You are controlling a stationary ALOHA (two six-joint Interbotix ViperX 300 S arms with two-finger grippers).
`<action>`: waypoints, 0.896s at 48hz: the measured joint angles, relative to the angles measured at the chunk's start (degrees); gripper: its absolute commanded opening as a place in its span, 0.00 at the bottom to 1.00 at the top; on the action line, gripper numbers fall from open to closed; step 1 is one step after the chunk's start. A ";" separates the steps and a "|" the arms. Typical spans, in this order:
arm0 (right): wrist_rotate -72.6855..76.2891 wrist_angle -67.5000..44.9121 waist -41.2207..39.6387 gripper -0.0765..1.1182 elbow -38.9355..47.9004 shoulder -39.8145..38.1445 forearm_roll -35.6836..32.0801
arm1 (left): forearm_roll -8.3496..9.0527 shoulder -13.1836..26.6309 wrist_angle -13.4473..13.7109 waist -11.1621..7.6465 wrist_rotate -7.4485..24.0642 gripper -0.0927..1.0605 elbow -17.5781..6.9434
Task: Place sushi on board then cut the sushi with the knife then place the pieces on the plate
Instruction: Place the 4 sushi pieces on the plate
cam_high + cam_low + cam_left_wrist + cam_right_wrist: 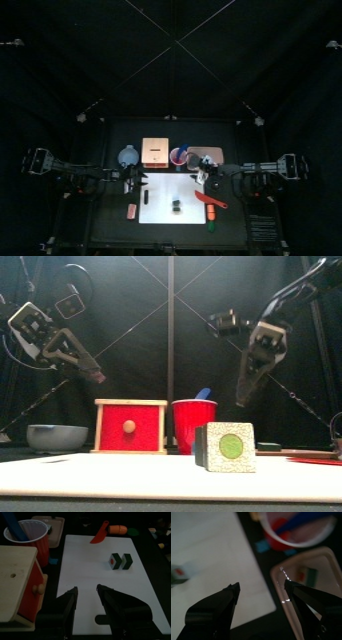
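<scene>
Two short sushi pieces [230, 447], dark green with pale end faces, stand on the white board [163, 190] near its middle [177, 206] [120, 560]. The red knife [210, 202] [99, 533] lies half on the board's right edge. A blue knife [15, 524] stands in the red cup [195, 426]. The pink tray [314, 577] lies beside the cup. My left gripper [87, 594] hangs open over the board's back left part. Above the board's back right corner, my right gripper [261, 594] is open too, close to the tray and the cup [298, 527]. Neither holds anything.
The wooden box with the red drawer front [131, 426] stands behind the board, left of the cup. A blue-grey bowl [56, 437] sits left of the box. An orange toy [117, 529] lies off the board past the red knife.
</scene>
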 measured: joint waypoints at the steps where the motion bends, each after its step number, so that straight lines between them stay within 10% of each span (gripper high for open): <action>1: 0.00 -0.18 1.67 0.90 -0.53 0.44 -0.79 | 0.00 0.00 -0.09 0.00 0.00 0.74 0.00; 43: 0.18 0.18 16.44 0.90 -13.62 18.98 -4.13 | 0.00 0.00 -0.09 0.09 0.00 0.74 0.26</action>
